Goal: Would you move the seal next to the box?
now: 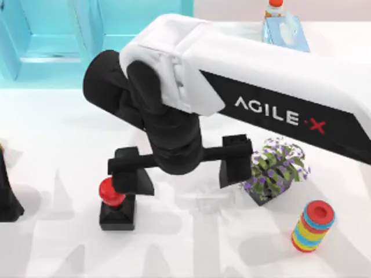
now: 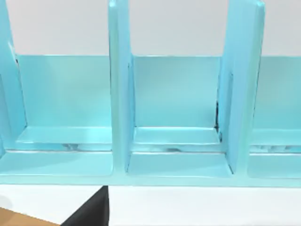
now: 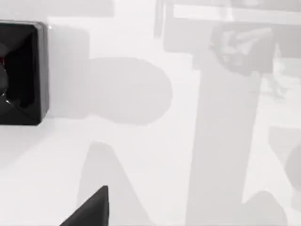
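Observation:
The seal (image 1: 114,204), a glossy red knob on a black square base, stands on the white table left of centre. My right gripper (image 1: 184,169) hovers over the table with its fingers spread wide and nothing between them. Its left finger (image 1: 132,174) overlaps the seal's knob from above, so the seal lies at that finger, outside the gap. In the right wrist view the seal's black base (image 3: 21,73) sits at the picture's edge, with one dark fingertip (image 3: 94,209) low in the frame. The light blue box (image 1: 284,30) with white tissue stands at the far right back. My left arm (image 1: 7,197) is parked at the left edge.
A dark planter with purple flowers (image 1: 275,171) stands just right of the right gripper. A rainbow-striped cylinder (image 1: 313,226) stands at the front right. A turquoise shelf (image 1: 58,35) (image 2: 178,117) lines the back left. An orange-capped bottle (image 1: 275,7) stands behind the box.

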`<action>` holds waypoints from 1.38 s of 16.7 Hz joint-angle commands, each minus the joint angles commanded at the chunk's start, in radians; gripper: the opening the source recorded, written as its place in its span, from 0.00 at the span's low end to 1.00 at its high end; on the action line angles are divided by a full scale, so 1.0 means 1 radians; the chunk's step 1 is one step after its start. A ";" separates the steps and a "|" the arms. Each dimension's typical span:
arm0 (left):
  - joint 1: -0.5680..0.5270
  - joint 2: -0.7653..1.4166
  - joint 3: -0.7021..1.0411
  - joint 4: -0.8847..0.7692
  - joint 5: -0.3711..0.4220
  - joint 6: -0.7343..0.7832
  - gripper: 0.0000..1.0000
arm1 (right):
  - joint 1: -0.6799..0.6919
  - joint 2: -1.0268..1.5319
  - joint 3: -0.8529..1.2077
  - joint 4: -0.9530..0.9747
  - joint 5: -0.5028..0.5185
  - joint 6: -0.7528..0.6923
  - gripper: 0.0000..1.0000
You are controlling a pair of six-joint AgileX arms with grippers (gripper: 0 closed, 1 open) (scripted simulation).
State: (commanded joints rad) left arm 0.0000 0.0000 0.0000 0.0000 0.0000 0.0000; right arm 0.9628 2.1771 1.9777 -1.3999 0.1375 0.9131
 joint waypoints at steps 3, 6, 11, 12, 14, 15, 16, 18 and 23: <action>0.000 0.000 0.000 0.000 0.000 0.000 1.00 | 0.077 0.165 0.267 -0.075 0.056 0.099 1.00; 0.000 0.000 0.000 0.000 0.000 0.000 1.00 | 0.132 0.267 0.469 -0.110 0.106 0.173 1.00; 0.000 0.000 0.000 0.000 0.000 0.000 1.00 | 0.167 0.321 0.596 -0.121 0.143 0.223 1.00; 0.000 0.000 0.000 0.000 0.000 0.000 1.00 | 0.167 0.321 0.596 -0.121 0.143 0.223 1.00; 0.000 0.000 0.000 0.000 0.000 0.000 1.00 | 0.167 0.321 0.596 -0.121 0.143 0.223 1.00; 0.000 0.000 0.000 0.000 0.000 0.000 1.00 | 0.162 0.317 0.594 -0.120 0.141 0.222 1.00; 0.000 0.000 0.000 0.000 0.000 0.000 1.00 | 0.162 0.317 0.591 -0.117 0.141 0.221 1.00; 0.000 0.000 0.000 0.000 0.000 0.000 1.00 | 0.157 0.315 0.554 -0.080 0.141 0.213 1.00; 0.000 0.000 0.000 0.000 0.000 0.000 1.00 | 0.129 0.316 0.332 0.154 0.137 0.185 1.00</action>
State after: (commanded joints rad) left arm 0.0000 0.0000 0.0000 0.0000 0.0000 0.0000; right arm 1.0922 2.4928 2.3095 -1.2462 0.2750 1.0979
